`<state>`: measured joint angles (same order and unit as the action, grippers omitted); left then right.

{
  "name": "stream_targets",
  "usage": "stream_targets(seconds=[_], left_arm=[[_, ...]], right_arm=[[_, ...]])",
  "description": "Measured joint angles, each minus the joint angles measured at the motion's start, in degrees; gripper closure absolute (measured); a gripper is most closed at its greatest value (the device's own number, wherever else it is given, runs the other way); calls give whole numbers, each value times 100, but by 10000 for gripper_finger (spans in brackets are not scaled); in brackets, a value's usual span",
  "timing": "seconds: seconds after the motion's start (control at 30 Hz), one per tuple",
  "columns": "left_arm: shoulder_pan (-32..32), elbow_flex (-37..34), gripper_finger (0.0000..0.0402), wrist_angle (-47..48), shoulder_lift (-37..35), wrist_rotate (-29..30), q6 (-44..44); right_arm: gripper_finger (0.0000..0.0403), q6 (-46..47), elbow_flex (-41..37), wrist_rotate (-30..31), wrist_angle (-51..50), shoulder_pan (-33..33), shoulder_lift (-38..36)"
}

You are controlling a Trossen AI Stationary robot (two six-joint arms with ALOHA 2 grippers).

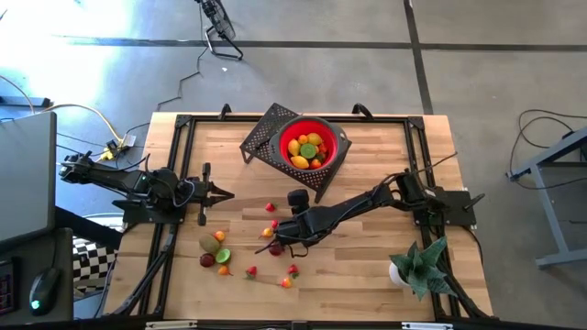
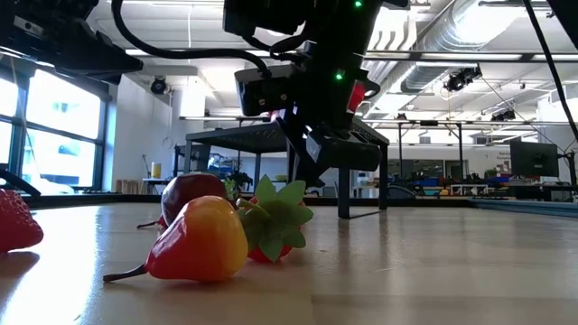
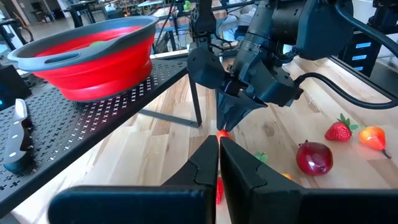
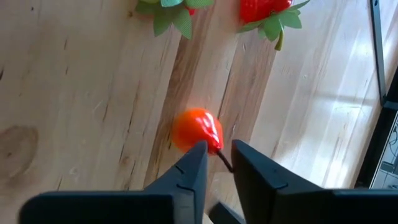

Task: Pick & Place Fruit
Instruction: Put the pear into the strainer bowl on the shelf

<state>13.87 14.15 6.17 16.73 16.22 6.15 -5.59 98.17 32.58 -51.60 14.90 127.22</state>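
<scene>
Orange fruit [image 4: 196,129] at right pincer [image 4: 216,155] tips

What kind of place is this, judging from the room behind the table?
Probably a robotics lab or workshop: exposed ceiling ducts, rows of workbenches, a concrete floor with loose cables, and a wooden table with two robot arms.

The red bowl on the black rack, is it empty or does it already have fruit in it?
Not empty. The high view shows the red bowl on the black rack holding several small fruits, yellow, orange and green; their exact number is unclear.
</scene>
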Motion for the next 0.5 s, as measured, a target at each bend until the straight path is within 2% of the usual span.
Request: stream_targets(seconds=[0.17,0.5], left_arm=[[0,0,390,1,0,-1,0],[0,0,390,-1,2,-1,0]], right_arm=[[367,-1,0,2,-2,0,0],[397,-2,0,2,-4,0,0]])
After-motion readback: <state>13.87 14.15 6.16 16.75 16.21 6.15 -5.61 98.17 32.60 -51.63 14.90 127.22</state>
